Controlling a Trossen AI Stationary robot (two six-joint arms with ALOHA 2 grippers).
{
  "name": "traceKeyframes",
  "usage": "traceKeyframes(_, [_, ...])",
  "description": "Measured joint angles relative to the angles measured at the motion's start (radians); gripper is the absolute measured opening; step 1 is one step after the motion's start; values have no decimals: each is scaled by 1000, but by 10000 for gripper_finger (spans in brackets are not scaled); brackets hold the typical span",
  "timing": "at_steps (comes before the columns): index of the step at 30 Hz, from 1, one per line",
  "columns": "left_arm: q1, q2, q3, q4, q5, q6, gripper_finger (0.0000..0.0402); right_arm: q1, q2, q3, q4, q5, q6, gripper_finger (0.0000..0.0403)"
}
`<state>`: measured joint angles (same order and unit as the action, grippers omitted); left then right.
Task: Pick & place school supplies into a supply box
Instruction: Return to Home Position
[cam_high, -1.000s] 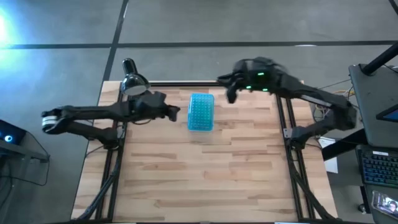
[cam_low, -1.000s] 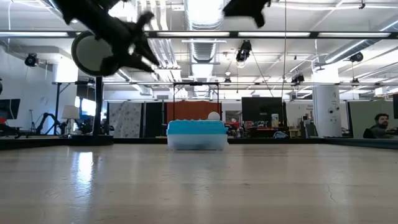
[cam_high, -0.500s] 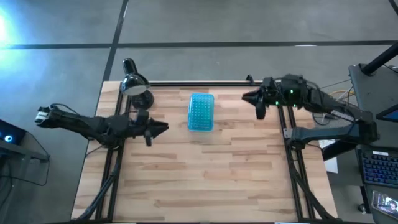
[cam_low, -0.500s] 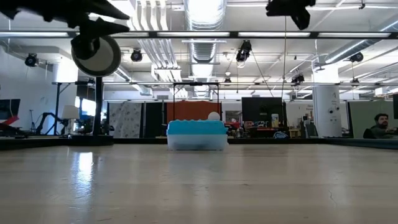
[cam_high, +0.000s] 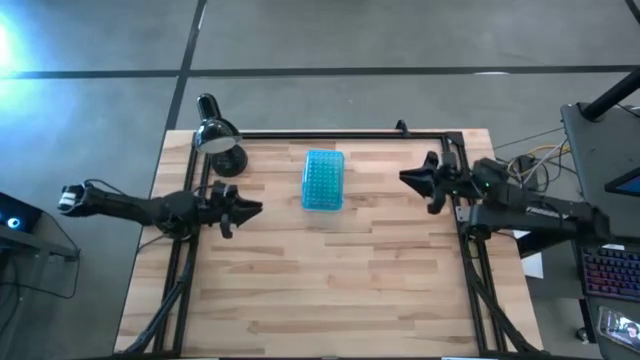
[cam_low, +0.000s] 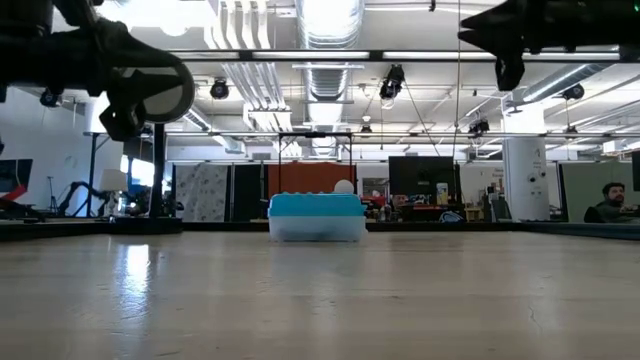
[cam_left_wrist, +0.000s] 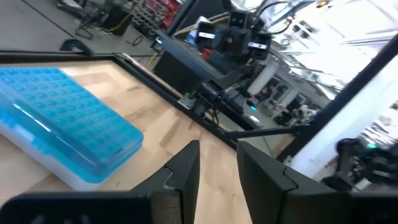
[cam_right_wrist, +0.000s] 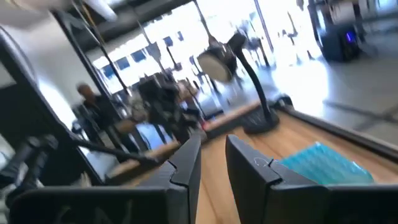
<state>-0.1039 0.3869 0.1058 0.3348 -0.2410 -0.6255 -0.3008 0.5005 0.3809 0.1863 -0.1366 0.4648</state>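
Note:
The supply box (cam_high: 323, 180), clear with a textured teal-blue lid, rests flat on the far half of the table, lid on; it also shows in the low view (cam_low: 317, 215) and both wrist views (cam_left_wrist: 62, 118) (cam_right_wrist: 323, 163). No pens, pencils or scissors show in any view. My left gripper (cam_high: 245, 208) hovers to the box's left, near the table's left edge, pointing at the box, its fingers (cam_left_wrist: 217, 155) close together with nothing between them. My right gripper (cam_high: 412, 178) hovers to the box's right, near the right rail, also pointing at the box, fingers (cam_right_wrist: 213, 146) close together and holding nothing.
A black desk lamp (cam_high: 220, 135) stands at the table's far left corner, just beyond my left gripper. A black frame rail (cam_high: 340, 133) runs along the far edge and both sides. Bare wood lies across the near half (cam_high: 330, 280). A person (cam_low: 605, 203) sits far behind the table.
Both arms have drawn back from beside the box. My left gripper moved toward the table's left edge and slightly nearer, staying at about the same height. My right gripper moved from over the far middle toward the right rail and has come down. The box has stayed put.

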Motion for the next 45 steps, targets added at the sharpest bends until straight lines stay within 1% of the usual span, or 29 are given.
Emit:
traceKeyframes(2, [28, -32, -22, -2, 48, -3, 91, 0, -41, -72, 105, -2, 5, 68])
traceKeyframes(5, [56, -76, -60, -10, 72, -6, 91, 0, -107, -171, 230, -3, 8, 68])
traceKeyframes(9, [60, -108, -95, -46, 71, -19, 91, 0, -179, -267, 238, -2, 0, 68])
traceKeyframes(11, [61, -108, -95, -126, 71, -19, 91, 0, -198, -310, 236, -2, -1, 68])
traceKeyframes(14, [61, -102, -95, -177, 70, -19, 91, 0, -208, -366, 241, -2, -1, 68])
traceKeyframes(19, [60, -110, -97, -239, 69, -19, 91, -1, -193, -370, 43, 5, -4, 68])
traceKeyframes(21, [60, -147, -96, -285, 70, -19, 91, 0, -196, -371, -39, 5, -4, 68])
traceKeyframes(24, [70, -196, -96, -293, 72, -19, 91, 0, -237, -372, -161, 10, -3, 68])
traceKeyframes(26, [80, -225, -96, -290, 70, -19, 91, 0, -253, -371, -147, 30, -4, 68])
traceKeyframes(29, [108, -273, -97, -291, 70, -19, 91, -1, -304, -371, -159, 32, -5, 68])
traceKeyframes(33, [143, -384, -97, -286, 67, -18, 91, -1, -404, -371, -163, 32, -5, 68])
traceKeyframes(35, [162, -386, -98, -284, 68, -19, 91, 0, -459, -371, -162, 32, -5, 68])
traceKeyframes(37, [168, -386, -98, -234, 60, -18, 91, -1, -500, -371, -159, 32, -5, 68])
traceKeyframes(39, [170, -386, -98, -235, 60, -19, 91, 1, -501, -370, -126, 34, -4, 68])
traceKeyframes(40, [171, -386, -98, -217, 54, -18, 91, 5, -500, -371, -123, 35, -4, 68])
traceKeyframes(45, [174, -372, -98, -231, 57, -18, 91, 56, -501, -372, -127, 35, -4, 68])
